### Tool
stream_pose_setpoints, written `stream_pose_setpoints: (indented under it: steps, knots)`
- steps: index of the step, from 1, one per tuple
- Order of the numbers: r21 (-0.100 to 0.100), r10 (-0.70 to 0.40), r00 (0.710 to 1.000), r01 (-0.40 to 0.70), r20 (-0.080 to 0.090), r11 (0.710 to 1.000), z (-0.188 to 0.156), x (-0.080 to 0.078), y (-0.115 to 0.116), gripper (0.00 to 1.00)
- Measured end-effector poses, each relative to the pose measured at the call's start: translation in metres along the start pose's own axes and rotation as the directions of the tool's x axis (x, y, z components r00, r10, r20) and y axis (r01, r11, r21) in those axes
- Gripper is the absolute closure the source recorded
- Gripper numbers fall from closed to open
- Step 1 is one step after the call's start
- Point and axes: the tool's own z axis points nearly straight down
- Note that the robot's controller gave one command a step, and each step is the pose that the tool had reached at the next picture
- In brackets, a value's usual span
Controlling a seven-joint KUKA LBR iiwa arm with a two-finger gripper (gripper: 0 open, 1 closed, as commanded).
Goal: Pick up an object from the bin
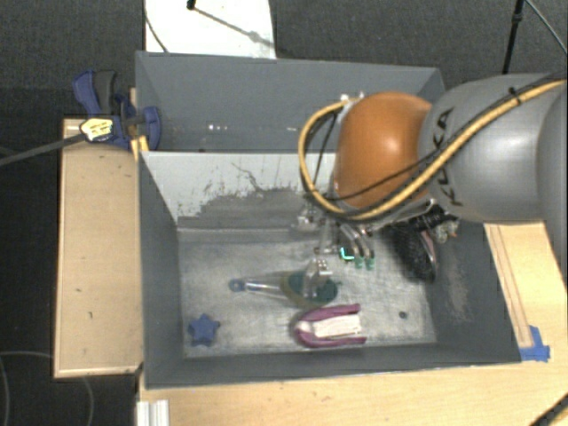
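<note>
My gripper [319,278] reaches down from under the orange cover to the bin's floor, right over the round dark-green end of a long tool [282,285] with a bluish handle stretching left. A purple and white brush-like thing [330,325] lies just in front of the gripper. The fingers' gap is hidden from this angle.
A small blue star-shaped piece [203,328] rests in the bin's front left corner. A black brush-like object [415,248] lies at the right wall, under the arm. The arm covers the bin's right rear part.
</note>
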Motion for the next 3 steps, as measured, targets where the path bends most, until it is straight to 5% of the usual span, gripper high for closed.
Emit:
stream_pose_setpoints:
  steps: [1, 2, 3]
  knots:
    - [0.001, -0.240, 0.971, 0.240, 0.013, 0.971, 0.088, -0.017, 0.009, 0.00]
    - [0.000, -0.236, 0.972, 0.236, 0.019, 0.972, 0.086, -0.019, 0.009, 1.00]
    - [0.002, -0.244, 0.970, 0.244, 0.015, 0.970, -0.055, -0.013, 0.013, 1.00]
